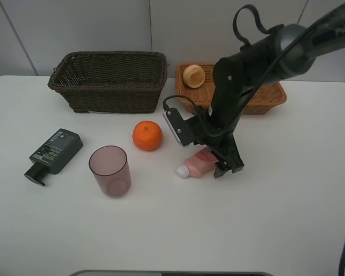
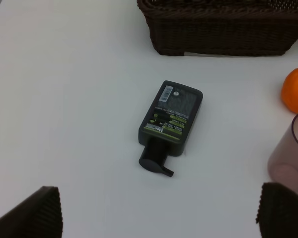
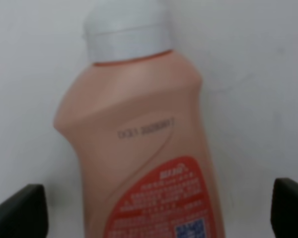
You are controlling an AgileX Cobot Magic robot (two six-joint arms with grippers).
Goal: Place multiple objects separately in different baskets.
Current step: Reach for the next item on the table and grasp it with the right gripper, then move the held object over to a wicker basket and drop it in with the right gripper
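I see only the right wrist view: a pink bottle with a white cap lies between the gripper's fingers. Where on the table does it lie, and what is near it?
Observer: The pink bottle lies on its side near the middle of the table. An orange sits apart from it, on the cap's side.
Operator: Is any basket already in use?
Observer: Yes, the light tan basket holds one yellowish round fruit.
Operator: And what does the left arm do?
Observer: The left gripper stays open, facing from a distance a dark green pump bottle that lies flat.
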